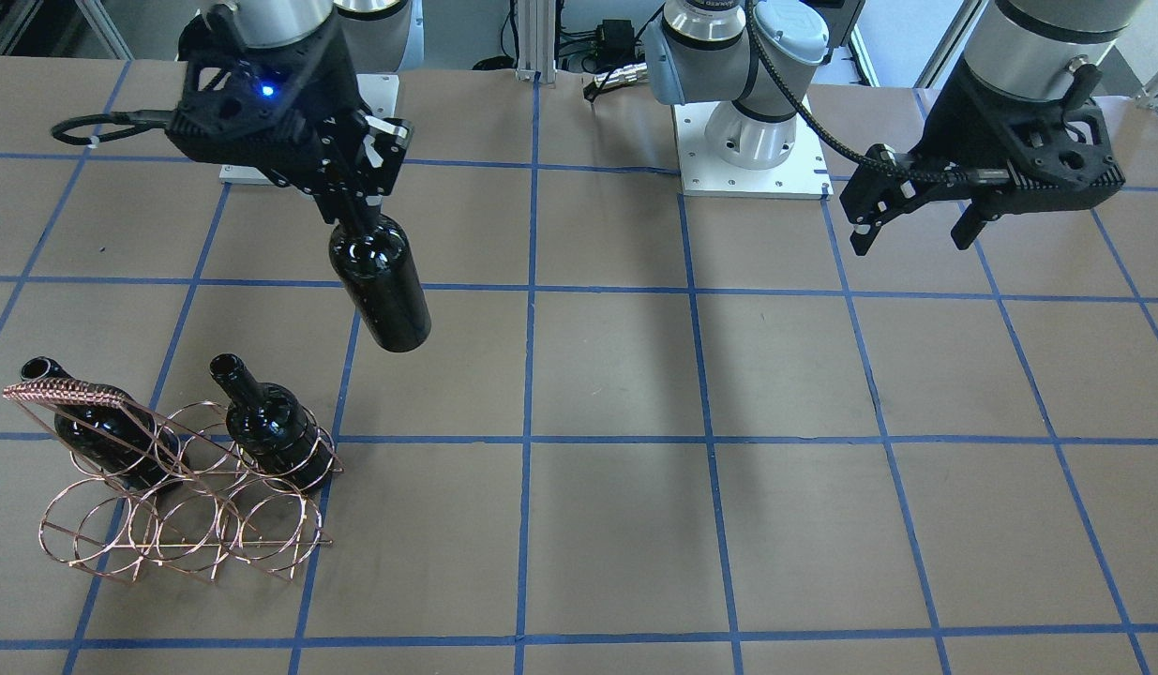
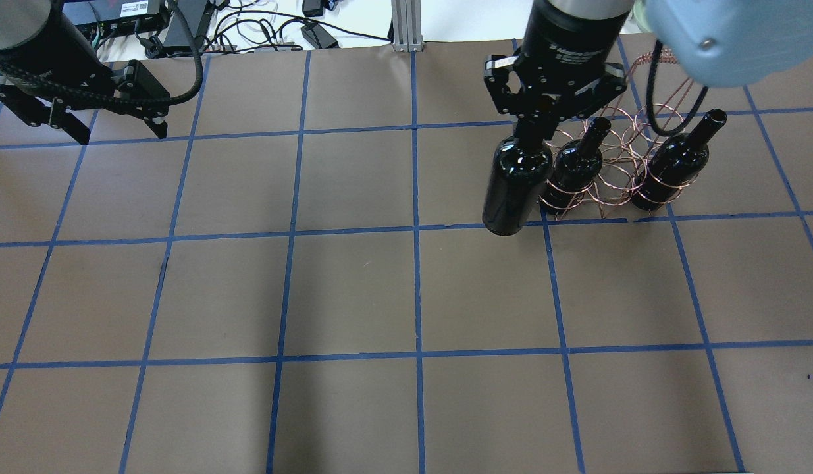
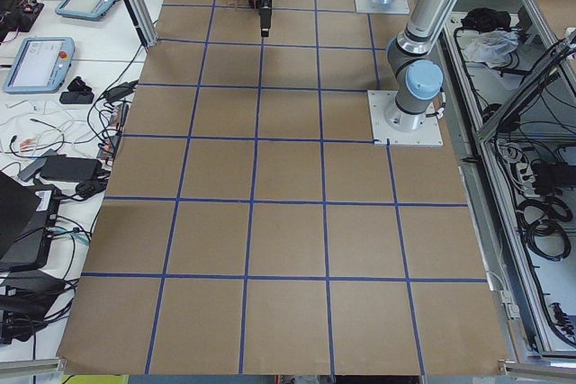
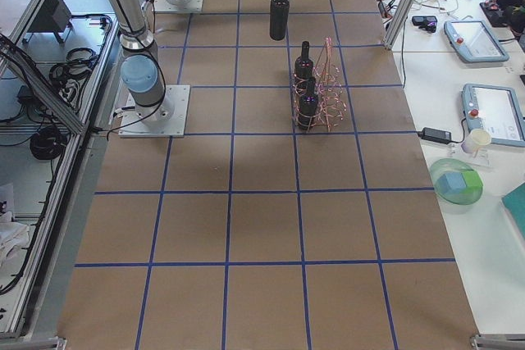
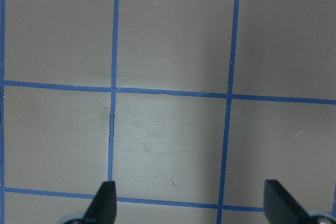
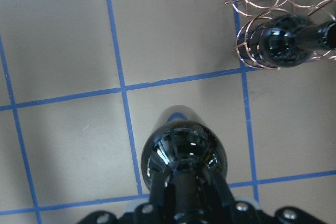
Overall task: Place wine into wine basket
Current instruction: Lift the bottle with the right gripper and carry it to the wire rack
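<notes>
Wine [image 1: 382, 286]: heavy, slick, breakable glass (my guess); grip the neck.
Right gripper [image 1: 358, 216]: clamped on its neck, in the air over the table.
Left gripper [image 1: 911, 234]: spread, empty.

Brown table [image 2: 353, 296], blue tape grid [image 2: 416, 296], cluttered side benches [image 3: 63, 60]

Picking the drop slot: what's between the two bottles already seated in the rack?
Only empty hoops of the wine basket, no third bottle, between the inboard seated bottle and the outboard seated bottle. Overhead exterior view shows it clearly.
</notes>
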